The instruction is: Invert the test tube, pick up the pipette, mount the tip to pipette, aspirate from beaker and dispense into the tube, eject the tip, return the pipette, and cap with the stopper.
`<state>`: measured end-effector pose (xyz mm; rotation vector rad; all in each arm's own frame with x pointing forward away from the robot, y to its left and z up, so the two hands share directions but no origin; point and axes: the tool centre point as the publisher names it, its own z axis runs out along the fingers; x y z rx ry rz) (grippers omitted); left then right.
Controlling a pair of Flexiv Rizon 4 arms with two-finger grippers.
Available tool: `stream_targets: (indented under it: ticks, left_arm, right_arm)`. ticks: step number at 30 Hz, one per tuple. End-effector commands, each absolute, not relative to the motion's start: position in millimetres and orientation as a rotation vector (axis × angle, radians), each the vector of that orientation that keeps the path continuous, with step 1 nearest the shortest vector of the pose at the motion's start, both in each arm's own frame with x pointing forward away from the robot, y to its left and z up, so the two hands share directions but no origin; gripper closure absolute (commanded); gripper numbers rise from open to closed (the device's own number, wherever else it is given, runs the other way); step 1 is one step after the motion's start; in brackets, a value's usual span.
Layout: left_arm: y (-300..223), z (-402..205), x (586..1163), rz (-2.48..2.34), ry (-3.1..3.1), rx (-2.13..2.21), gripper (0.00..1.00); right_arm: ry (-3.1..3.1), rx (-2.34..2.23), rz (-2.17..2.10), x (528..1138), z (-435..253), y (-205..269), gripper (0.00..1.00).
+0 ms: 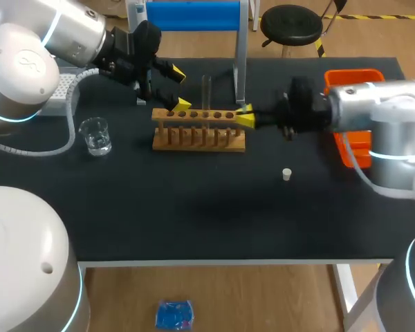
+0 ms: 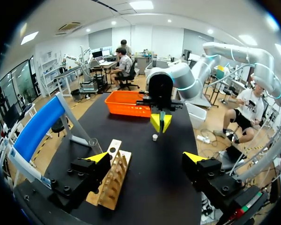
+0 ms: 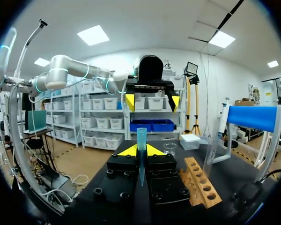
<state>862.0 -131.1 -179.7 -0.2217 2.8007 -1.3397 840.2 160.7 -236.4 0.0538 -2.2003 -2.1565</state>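
A clear test tube [image 1: 207, 93] stands upright in the wooden rack [image 1: 198, 131] in the middle of the table. My left gripper [image 1: 179, 88] hangs open just left of the tube, touching nothing. In the left wrist view one finger of this gripper [image 2: 146, 158] is next to the rack [image 2: 113, 180] and the tube [image 2: 94, 143]. My right gripper [image 1: 244, 116] is at the rack's right end. It is shut [image 3: 141, 151] on a blue pipette tip [image 3: 141, 140]. The white stopper [image 1: 287, 174] lies on the mat to the right. The glass beaker [image 1: 95, 135] stands to the left.
An orange tray [image 1: 353, 76] sits at the back right, behind my right arm. A white tip box [image 1: 63, 86] is at the back left under my left arm. A blue-topped stand [image 1: 194, 14] rises behind the rack.
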Motion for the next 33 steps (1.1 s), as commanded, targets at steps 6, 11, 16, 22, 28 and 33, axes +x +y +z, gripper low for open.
stream_targets:
  ticks: [6,11,16,22,28,33]
  left_arm:
    - [-130,-178,862,-1.336,2.807,-0.221,0.00]
    - [-130,-178,862,-1.336,2.807,-0.221,0.00]
    - [-130,-178,862,-1.336,2.807,-0.221,0.00]
    - [-130,-178,862,-1.336,2.807,-0.221,0.00]
    - [-130,-178,862,-1.336,2.807,-0.221,0.00]
    - [-130,-178,862,-1.336,2.807,-0.221,0.00]
  right_arm:
    - [-2.232,0.027,-2.166,824,-242,104,1.00]
    - [-2.229,0.014,-2.177,822,-247,87,1.00]
    - [-2.221,0.013,-2.190,819,-251,76,1.00]
    - [-2.215,0.024,-2.202,818,-252,68,1.00]
    - [-2.216,0.027,-2.202,818,-253,66,1.00]
    - [-2.216,0.027,-2.202,818,-253,66,1.00]
